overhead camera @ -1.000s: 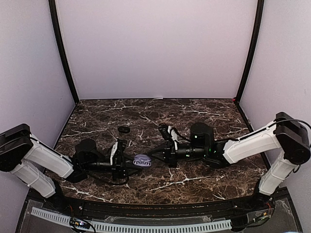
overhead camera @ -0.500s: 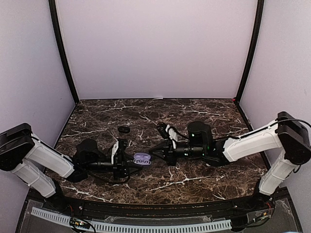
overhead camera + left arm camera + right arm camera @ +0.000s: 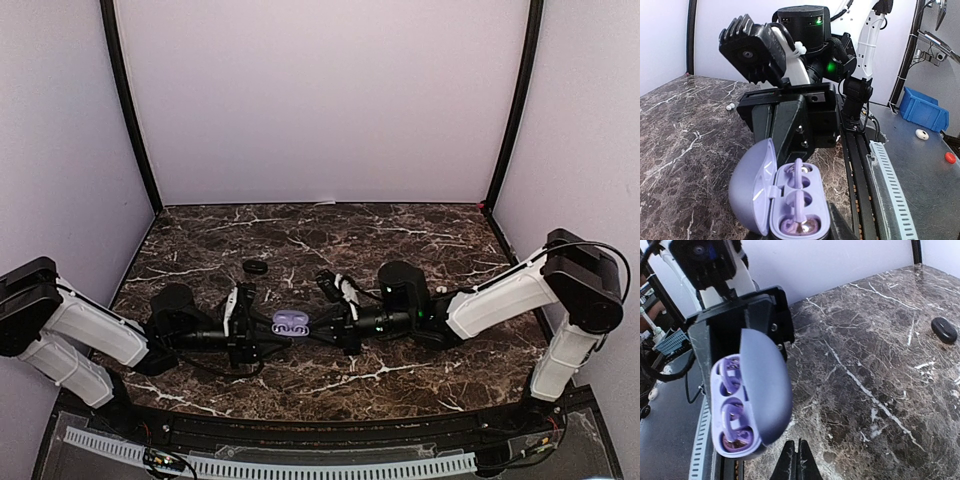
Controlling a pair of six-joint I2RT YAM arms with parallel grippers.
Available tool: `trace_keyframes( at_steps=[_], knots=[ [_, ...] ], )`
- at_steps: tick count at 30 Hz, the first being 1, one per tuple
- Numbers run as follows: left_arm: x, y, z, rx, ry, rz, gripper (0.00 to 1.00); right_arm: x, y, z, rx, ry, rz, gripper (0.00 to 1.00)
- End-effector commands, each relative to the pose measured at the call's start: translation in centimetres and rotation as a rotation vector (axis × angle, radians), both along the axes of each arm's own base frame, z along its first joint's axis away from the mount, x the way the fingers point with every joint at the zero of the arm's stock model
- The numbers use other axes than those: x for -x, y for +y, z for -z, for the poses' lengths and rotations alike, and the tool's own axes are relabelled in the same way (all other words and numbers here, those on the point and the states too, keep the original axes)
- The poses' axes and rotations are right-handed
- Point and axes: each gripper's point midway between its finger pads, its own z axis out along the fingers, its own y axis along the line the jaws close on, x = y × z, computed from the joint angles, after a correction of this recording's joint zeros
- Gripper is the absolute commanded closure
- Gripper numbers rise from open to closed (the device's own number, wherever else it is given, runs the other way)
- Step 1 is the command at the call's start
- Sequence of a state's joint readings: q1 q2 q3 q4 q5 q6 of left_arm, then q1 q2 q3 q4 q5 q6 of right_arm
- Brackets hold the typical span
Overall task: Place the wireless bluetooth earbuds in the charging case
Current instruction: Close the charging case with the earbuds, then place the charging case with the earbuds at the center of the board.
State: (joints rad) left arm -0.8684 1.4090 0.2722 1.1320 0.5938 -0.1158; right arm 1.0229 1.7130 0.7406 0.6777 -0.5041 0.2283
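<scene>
My left end effector (image 3: 275, 330) pinches the open purple charging case (image 3: 790, 200) above the table (image 3: 880, 390). My right end effector (image 3: 799, 462) is pressed together and holds nothing. A white earbud (image 3: 730, 106) lies far off. If my right one bumps the case, the case could slip and fall.

A high camera at the near edge looks down across the marble table (image 3: 400, 225) toward the back wall (image 3: 320, 100). Each wrist camera sits low and close, the two facing each other, and both show the open lilac charging case (image 3: 797, 197) between them.
</scene>
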Motion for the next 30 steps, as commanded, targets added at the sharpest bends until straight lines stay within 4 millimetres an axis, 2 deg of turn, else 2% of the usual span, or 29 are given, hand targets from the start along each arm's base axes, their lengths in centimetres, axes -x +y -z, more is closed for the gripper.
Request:
trace_keyframes(
  at_steps=[1,7,13,18,21,23,26,28,30],
  knots=[
    [0.6,-0.1,-1.2,0.053,-0.018,0.039,0.81,1.4,0.5,-4.4,-0.167,-0.039,-0.081,1.00],
    [1.5,-0.2,-1.4,0.076,-0.001,0.088,0.81,1.4,1.0,-6.0,-0.215,-0.055,-0.100,1.00],
    [1.2,-0.4,-0.3,0.048,0.037,0.081,0.81,1.9,0.9,-8.0,-0.264,-0.083,-0.130,1.00],
    [1.0,-0.5,0.3,0.033,0.052,0.074,0.81,2.7,0.1,-9.0,-0.278,-0.111,-0.150,1.00],
    [0.9,-0.6,0.5,0.026,0.059,0.072,0.81,2.9,-0.1,-8.5,-0.260,-0.125,-0.156,1.00],
    [0.8,-0.6,0.5,0.027,0.060,0.067,0.81,2.8,-0.5,-9.4,-0.267,-0.150,-0.141,1.00],
    [0.4,-0.5,0.5,0.023,0.056,0.038,0.81,2.4,-0.8,-9.1,-0.240,-0.165,-0.111,1.00],
    [-0.3,-0.3,0.7,0.008,0.067,-0.004,0.81,1.8,-1.1,-8.7,-0.209,-0.175,-0.069,1.00],
    [-1.8,0.2,1.3,-0.011,0.160,-0.065,0.81,0.8,-1.5,-8.4,-0.180,-0.193,0.000,1.00]
  ],
)
